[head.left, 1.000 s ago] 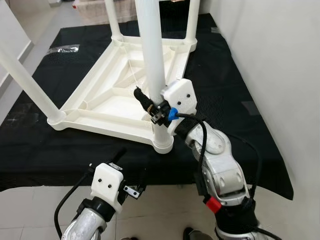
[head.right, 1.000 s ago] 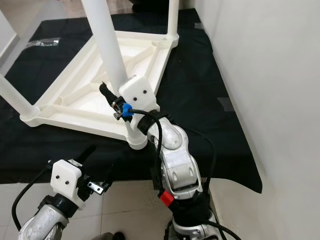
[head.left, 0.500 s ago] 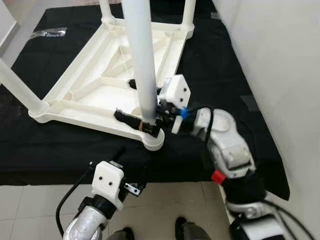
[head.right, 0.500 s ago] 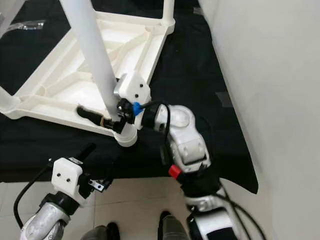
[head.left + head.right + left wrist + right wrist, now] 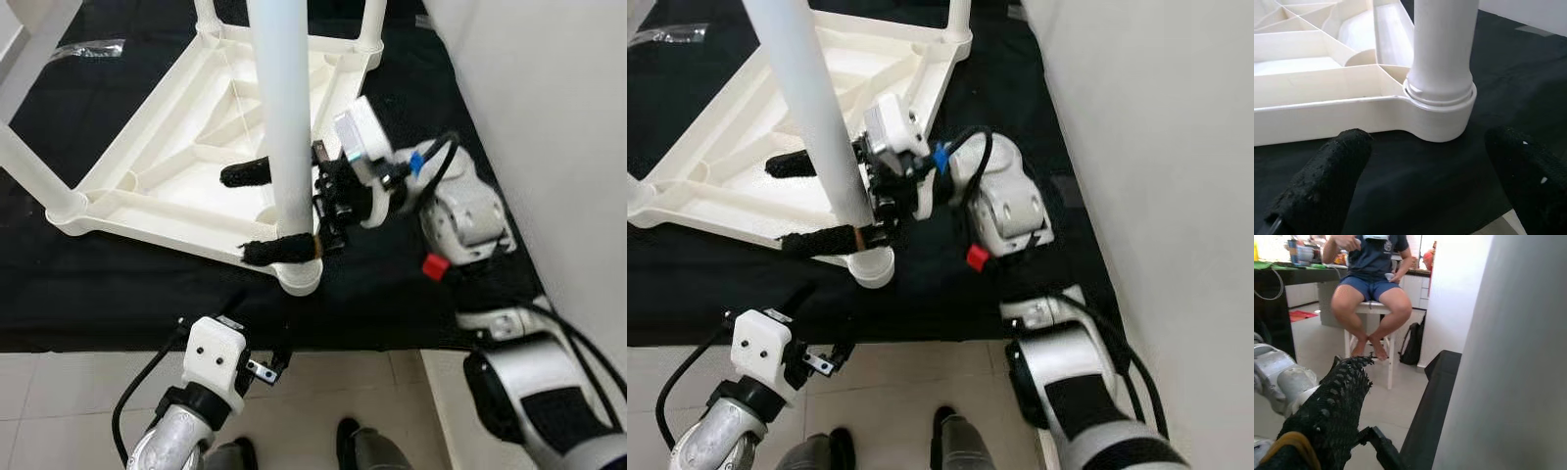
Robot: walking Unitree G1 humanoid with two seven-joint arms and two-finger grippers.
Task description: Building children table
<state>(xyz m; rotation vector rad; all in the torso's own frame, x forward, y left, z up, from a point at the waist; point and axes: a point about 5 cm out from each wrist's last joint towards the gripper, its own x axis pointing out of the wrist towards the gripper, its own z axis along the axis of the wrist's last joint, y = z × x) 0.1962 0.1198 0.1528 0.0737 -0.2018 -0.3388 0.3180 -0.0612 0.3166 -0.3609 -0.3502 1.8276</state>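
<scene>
While your right gripper [image 5: 269, 211] straddles the nearest table leg [image 5: 284, 108], its two black fingers [image 5: 279, 251] stand spread wide, one on each side of the white tube well above its socket [image 5: 299, 277]. The near finger lies beside the leg well above the collar; the far finger [image 5: 245, 173] sits higher, over the ribbed underside, apart from the tube. Nothing is clamped yet: the jaws bracket the leg rather than squeeze it. This placement, well above the joint, probably serves to steady or seat the leg in the socket.

Outward from the jaws, the children's table [image 5: 176, 166] lies upside down on a black mat [image 5: 118, 284], legs pointing up, so each socket faces you and the flat top bears the load. The remaining legs [image 5: 29, 166] stand at the other corners, well apart from the jaws.

Your left gripper [image 5: 1425, 171] hovers lower, near the mat's edge over the tiled floor [image 5: 59, 401]. Its fingers [image 5: 1327, 181] are open and empty, aimed at the same socket, short of touching it. In the left wrist view the leg's collar sits flush in the socket ring, which suggests this leg is largely seated.

A person [image 5: 1371, 279] sits on a stool, far behind the right gripper.
</scene>
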